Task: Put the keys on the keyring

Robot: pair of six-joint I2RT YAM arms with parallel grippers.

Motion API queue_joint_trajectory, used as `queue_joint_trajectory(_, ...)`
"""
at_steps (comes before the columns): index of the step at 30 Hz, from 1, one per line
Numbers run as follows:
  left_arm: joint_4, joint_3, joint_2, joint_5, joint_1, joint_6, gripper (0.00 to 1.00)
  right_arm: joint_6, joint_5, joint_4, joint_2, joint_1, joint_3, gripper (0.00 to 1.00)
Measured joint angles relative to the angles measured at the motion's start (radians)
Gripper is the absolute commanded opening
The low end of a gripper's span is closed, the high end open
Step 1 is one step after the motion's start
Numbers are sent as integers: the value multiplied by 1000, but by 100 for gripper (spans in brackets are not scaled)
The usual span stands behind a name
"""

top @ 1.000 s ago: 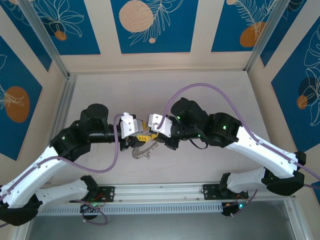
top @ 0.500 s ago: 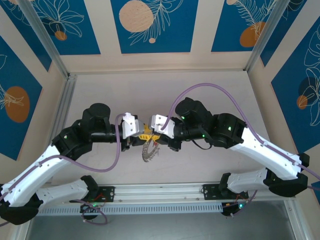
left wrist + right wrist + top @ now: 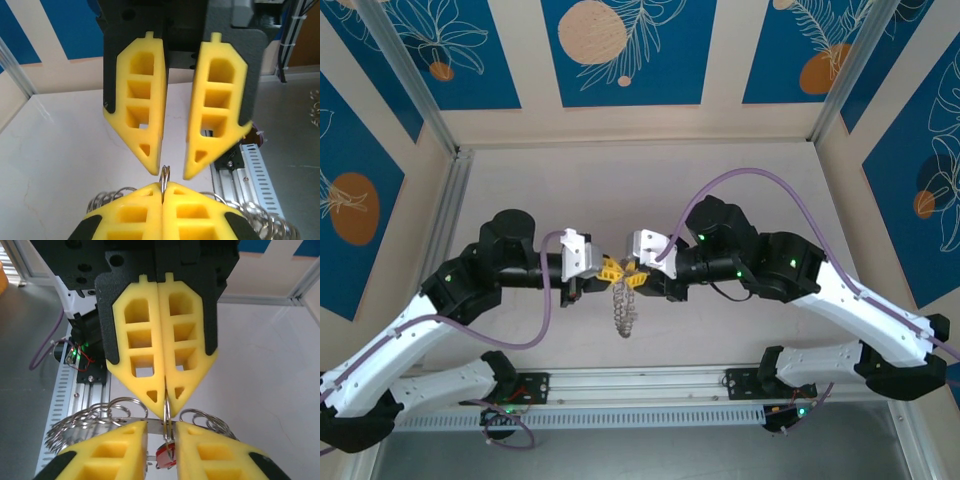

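Observation:
My two grippers meet tip to tip above the table's middle. The left gripper [image 3: 608, 268] [image 3: 163, 186] is shut on the top of the keyring's [image 3: 164, 175] thin double wire. From there the keyring [image 3: 623, 310] dangles as a silvery bunch. The right gripper [image 3: 635, 275] [image 3: 161, 426] faces it with its jaws open a little. The ring wire [image 3: 167, 421] runs down through that gap, close to one finger. The key's red head [image 3: 164, 458] sits at the wire's lower end between those fingers. I cannot tell whether it is threaded on.
Small silvery rings [image 3: 126, 399] fan out to both sides of the held wire. The aluminium rail [image 3: 640, 385] with both arm bases runs along the near edge. Frame posts [image 3: 450, 190] and wall panels close the left, right and back sides.
The keyring was hanging from the right gripper and now hangs from the left one. The left gripper has shut on its wire. The right gripper's jaws have parted slightly.

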Motion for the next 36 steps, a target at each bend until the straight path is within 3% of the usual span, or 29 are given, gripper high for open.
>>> queue_joint_trajectory(8, 12, -1, -14, 55, 1, -24, 0, 27, -76, 31, -17, -29, -45, 20)
queue_joint_trajectory(13, 16, -1, -19, 68, 2, -32, 0, 33, -116, 37, -17, -39, -56, 0)
queue_joint_trajectory(36, 179, -45, -43, 178, 5, -153, 0, 47, -239, 141, -39, -63, -104, 0)
